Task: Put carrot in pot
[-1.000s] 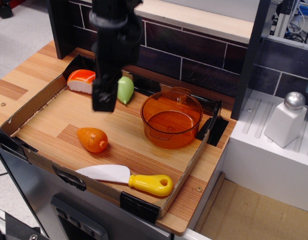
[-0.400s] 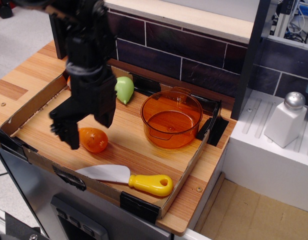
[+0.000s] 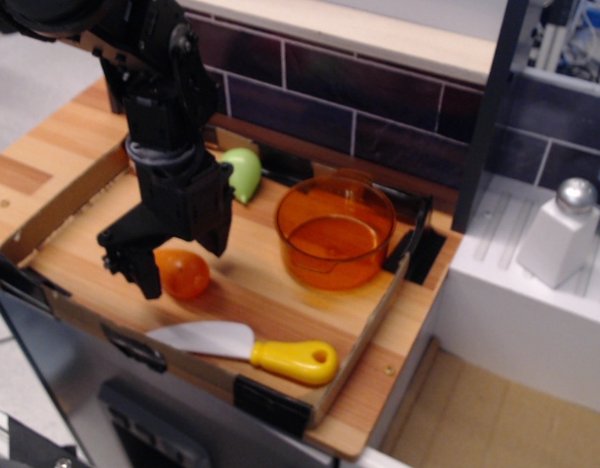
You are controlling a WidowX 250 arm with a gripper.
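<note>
Wooden tray [image 3: 280, 292] is holding the toy food; the round translucent amber plastic pot [image 3: 335, 232] is sitting right of centre. Left, the black gripper [image 3: 178, 265] is straddling the stubby glossy orange toy carrot [image 3: 180, 274], jaws wide, seemingly not touching. Next: closing, lifting, carrying rightward.

No readable txt, labels, brands, nos. or signs anywhere in frame. Checked all surfaces: nothing printed or legible. Pic slightly blurred, esp. upper right of frame, so any small print there can't be made out.
</note>
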